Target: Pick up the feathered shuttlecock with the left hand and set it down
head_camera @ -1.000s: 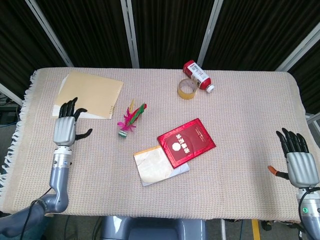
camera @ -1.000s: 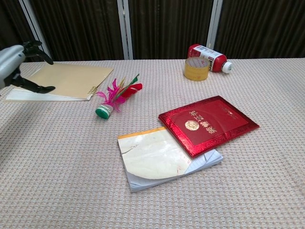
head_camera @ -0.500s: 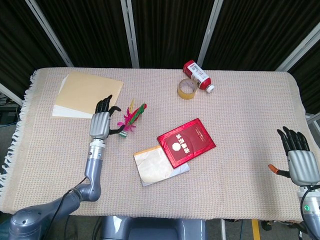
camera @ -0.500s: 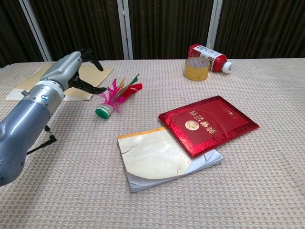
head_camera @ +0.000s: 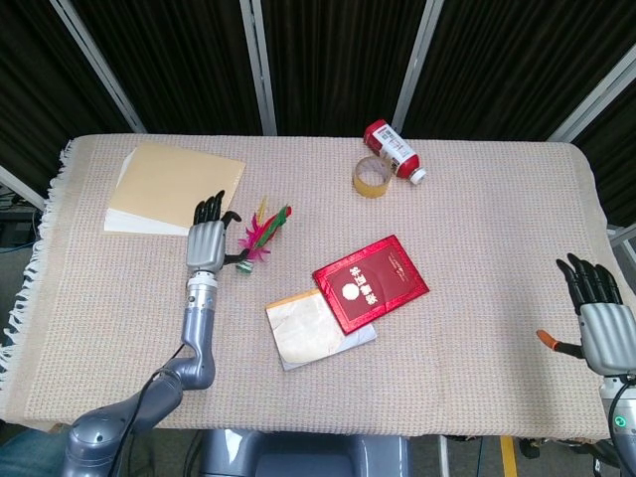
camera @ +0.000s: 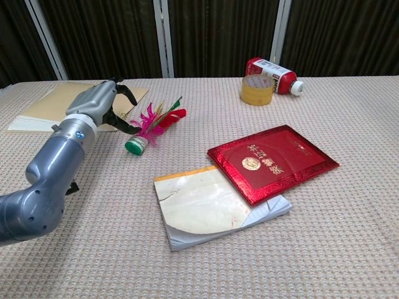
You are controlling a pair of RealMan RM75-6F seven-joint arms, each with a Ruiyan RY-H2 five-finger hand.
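- Head view: the left hand (head_camera: pixel 206 241) hovers over the cloth-covered surface (head_camera: pixel 477 238), fingers spread and holding nothing, its thumb reaching toward the feathered shuttlecock (head_camera: pixel 256 238) just to its right; whether the thumb touches it cannot be told.
- Head view: the shuttlecock lies on its side on the surface, green base toward the near edge, pink, red and yellow feathers pointing away.
- Head view: a tan folder (head_camera: pixel 174 185) lies at the far left, just behind the left hand, with white paper under it.
- Head view: a red booklet (head_camera: pixel 371 283) rests mid-surface, overlapping the corner of a notepad (head_camera: pixel 306 330) that lies nearer the front edge.
- Head view: a tape roll (head_camera: pixel 372 177) stands beside a red bottle (head_camera: pixel 392 150) lying on its side at the far edge.
- Head view: the right hand (head_camera: pixel 599 321) hangs at the right edge, fingers apart, gripping nothing.
- Chest view: the left hand (camera: pixel 103 107) arches over the surface with fingers apart and curved, fingertips just beside the shuttlecock's (camera: pixel 152 128) feathers, nothing in its grasp.
- Chest view: the shuttlecock's green base rests on the surface, well apart from the red booklet (camera: pixel 272 161) and notepad (camera: pixel 206 207).
- Chest view: the right hand does not appear here.
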